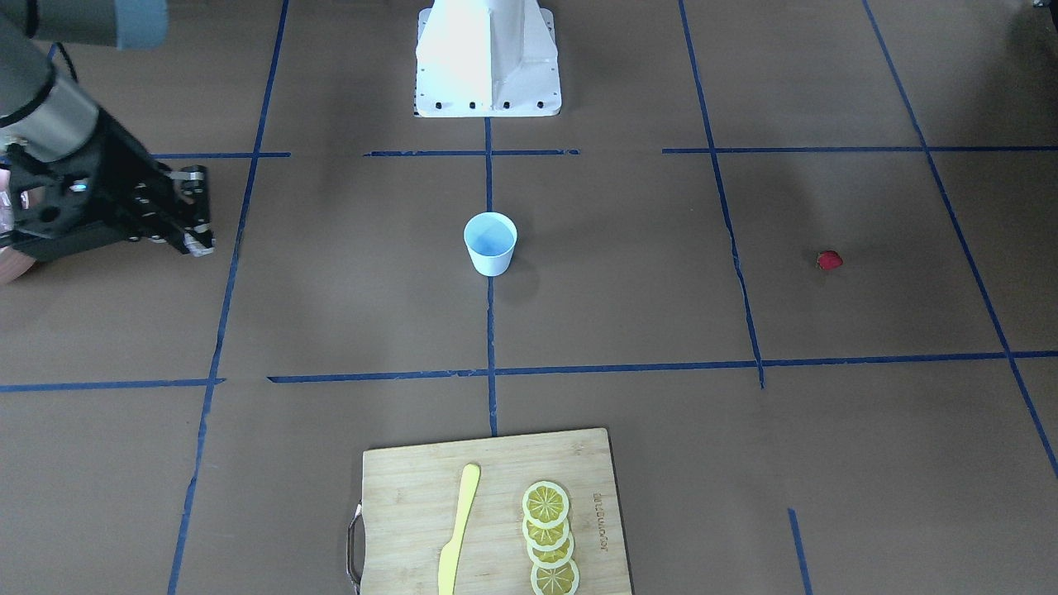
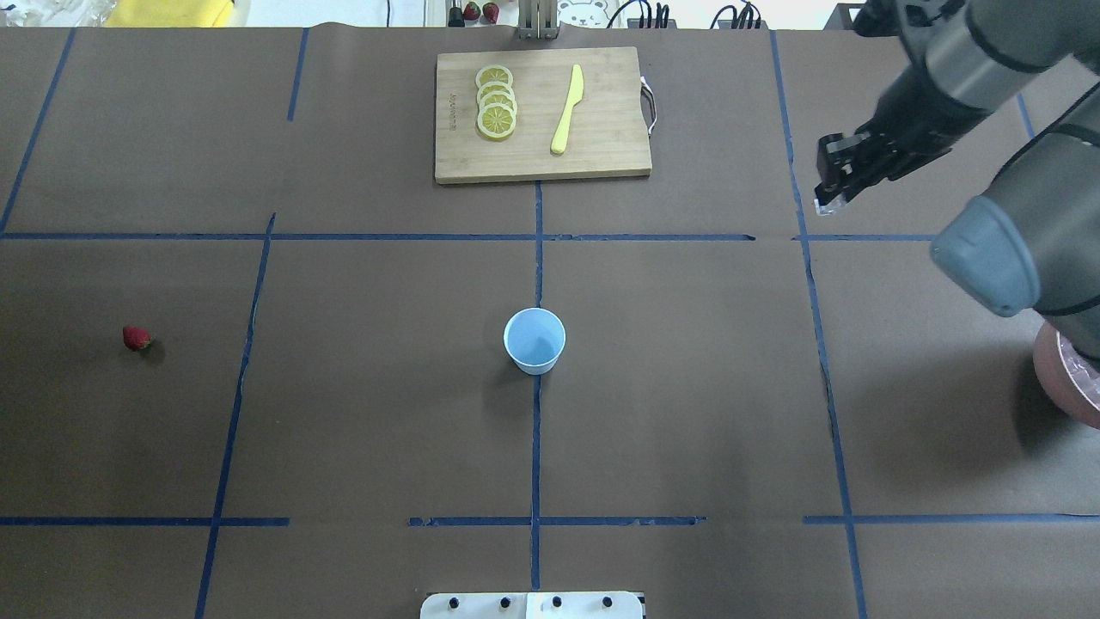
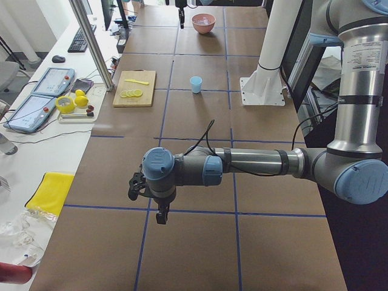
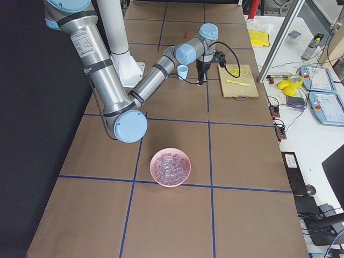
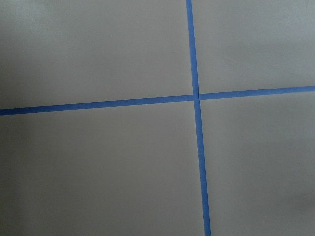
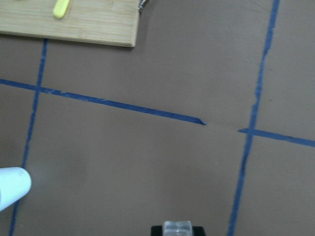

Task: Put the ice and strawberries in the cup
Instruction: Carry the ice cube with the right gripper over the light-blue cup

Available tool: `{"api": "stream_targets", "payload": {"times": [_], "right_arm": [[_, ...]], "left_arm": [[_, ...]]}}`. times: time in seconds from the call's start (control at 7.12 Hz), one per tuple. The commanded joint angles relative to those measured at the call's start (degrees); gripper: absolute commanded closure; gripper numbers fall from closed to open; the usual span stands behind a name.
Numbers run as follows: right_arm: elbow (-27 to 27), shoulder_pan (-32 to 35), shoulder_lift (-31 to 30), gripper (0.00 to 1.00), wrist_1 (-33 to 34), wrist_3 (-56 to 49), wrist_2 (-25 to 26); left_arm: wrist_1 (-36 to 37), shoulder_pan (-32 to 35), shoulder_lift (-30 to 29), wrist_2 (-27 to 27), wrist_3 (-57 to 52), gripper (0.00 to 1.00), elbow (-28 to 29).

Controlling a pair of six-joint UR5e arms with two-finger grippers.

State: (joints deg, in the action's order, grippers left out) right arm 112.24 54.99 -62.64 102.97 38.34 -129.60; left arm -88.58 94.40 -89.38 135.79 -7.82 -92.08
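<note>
1. Ice cube (image 6: 177,227): one clear cube, pinched between the fingers of the right gripper (image 2: 825,199), which is closed on it and held above the table (image 2: 687,387).
2. Ice (image 4: 170,165): a heap of cubes in the pink bowl (image 4: 153,171), back toward the robot from the right gripper, partly under that arm's elbow.
3. Cup (image 2: 534,341): pale blue and upright on the centre tape line. It stands well apart from the right gripper, to its left and nearer the robot's base (image 1: 488,58).
4. Strawberry (image 2: 136,338): small and red, lying alone on the table far to the left of the right gripper, beyond the cup.
5. Board (image 2: 601,155): wooden, with a handle on the side toward the right gripper. It lies to that gripper's left, slightly farther from the robot, and carries four overlapping lemon slices (image 2: 496,101) and a yellow knife (image 2: 567,110).
6. Left gripper (image 3: 161,217): points down above a crossing of blue tape (image 5: 198,96), far from the cup. I cannot tell whether it is open or closed.
</note>
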Motion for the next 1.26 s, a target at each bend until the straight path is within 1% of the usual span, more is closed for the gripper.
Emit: {"api": "stream_targets", "payload": {"times": [0.0, 0.28, 0.42, 0.7, 0.84, 1.12], "right_arm": [[-1.8, -12.0, 9.2, 0.99, -0.1, 14.5, 8.9], [-7.6, -20.2, 16.6, 0.99, -0.1, 23.2, 15.4], [-10.1, -23.4, 18.7, 0.99, -0.2, 25.9, 18.8], [-14.8, -26.1, 21.8, 0.98, -0.3, 27.4, 21.1], [-16.0, -26.2, 22.6, 0.98, -0.3, 27.5, 21.6], [-19.3, -26.5, 23.0, 0.97, -2.8, 27.6, 22.8]], "left_arm": [[0.0, 0.0, 0.0, 0.0, 0.0, 0.00, 0.0], [0.1, 0.0, 0.0, 0.0, 0.1, 0.00, 0.1], [0.1, -0.1, 0.0, 0.0, 0.1, 0.00, 0.1], [0.1, -0.1, 0.0, 0.0, 0.1, 0.00, 0.1], [0.1, -0.1, 0.0, 0.0, 0.1, 0.00, 0.2], [0.1, -0.1, 0.0, 0.0, 0.1, 0.00, 0.1]]}}
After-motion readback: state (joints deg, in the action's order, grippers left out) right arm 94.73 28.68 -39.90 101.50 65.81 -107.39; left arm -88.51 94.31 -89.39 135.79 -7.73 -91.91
